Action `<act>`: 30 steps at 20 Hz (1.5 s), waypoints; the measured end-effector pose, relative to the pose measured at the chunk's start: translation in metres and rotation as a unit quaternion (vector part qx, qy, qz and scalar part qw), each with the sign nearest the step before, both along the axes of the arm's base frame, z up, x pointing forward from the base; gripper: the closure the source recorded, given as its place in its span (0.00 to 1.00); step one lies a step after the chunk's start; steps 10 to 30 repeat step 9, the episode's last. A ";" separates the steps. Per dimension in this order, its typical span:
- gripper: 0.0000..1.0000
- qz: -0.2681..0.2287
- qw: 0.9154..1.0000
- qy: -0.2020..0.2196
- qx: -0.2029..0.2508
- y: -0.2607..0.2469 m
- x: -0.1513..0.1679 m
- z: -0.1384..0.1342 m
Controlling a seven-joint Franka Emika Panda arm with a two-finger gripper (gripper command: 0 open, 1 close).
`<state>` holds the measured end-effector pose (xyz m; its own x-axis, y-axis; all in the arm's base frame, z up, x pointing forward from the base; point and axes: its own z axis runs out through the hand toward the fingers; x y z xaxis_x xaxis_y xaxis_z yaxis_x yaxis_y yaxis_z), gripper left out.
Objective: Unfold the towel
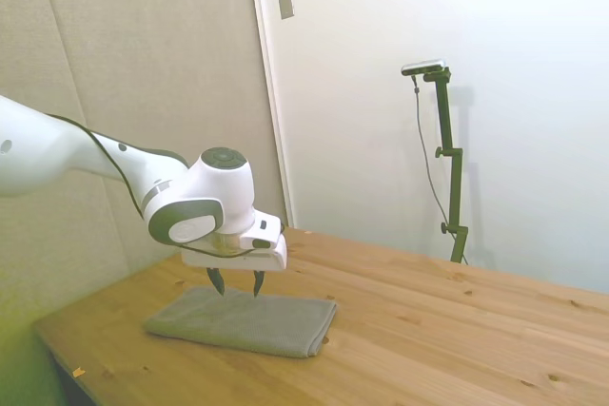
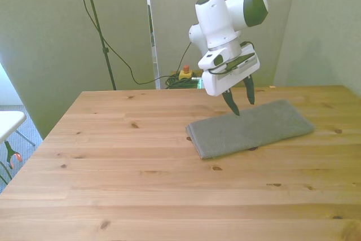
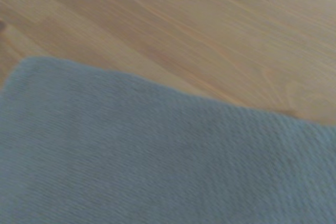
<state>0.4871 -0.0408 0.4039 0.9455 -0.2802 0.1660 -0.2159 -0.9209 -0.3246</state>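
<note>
**Fingers spread above the folded towel**

Going from the front view's left to its right: that left half of the wooden table is bare planks with a few dark knots. Right of the middle lies the towel, grey-olive, folded into a flat, thick rectangle. Its long side runs slantwise, with the near end toward the table's middle and the far end toward the front view's right edge. It lies flat on the wood, layers stacked, with a rounded fold showing at the end nearest the middle.

My gripper hangs over the far long edge of the towel, about midway along it. My two dark fingers point down and stand apart with a clear gap between them. They hold nothing. The tips hang a few centimetres above the cloth, clear of its surface; they do not touch it.

From the side view, my gripper is over the towel near its far edge, and the towel lies at the near left end of the table.

My wrist view shows the towel's ribbed weave filling much of the frame, with one edge running across bare wood.
</note>
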 end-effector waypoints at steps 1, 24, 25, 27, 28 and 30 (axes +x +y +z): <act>0.00 -0.020 1.000 0.002 -0.016 -0.002 -0.004 0.000; 0.00 -0.206 0.974 0.053 -0.084 0.038 -0.092 0.041; 0.00 -0.206 0.974 0.053 -0.084 0.038 -0.092 0.041; 0.00 -0.206 0.974 0.053 -0.084 0.038 -0.092 0.041; 0.00 -0.206 0.974 0.053 -0.084 0.038 -0.092 0.041; 0.00 -0.206 0.974 0.053 -0.084 0.038 -0.092 0.041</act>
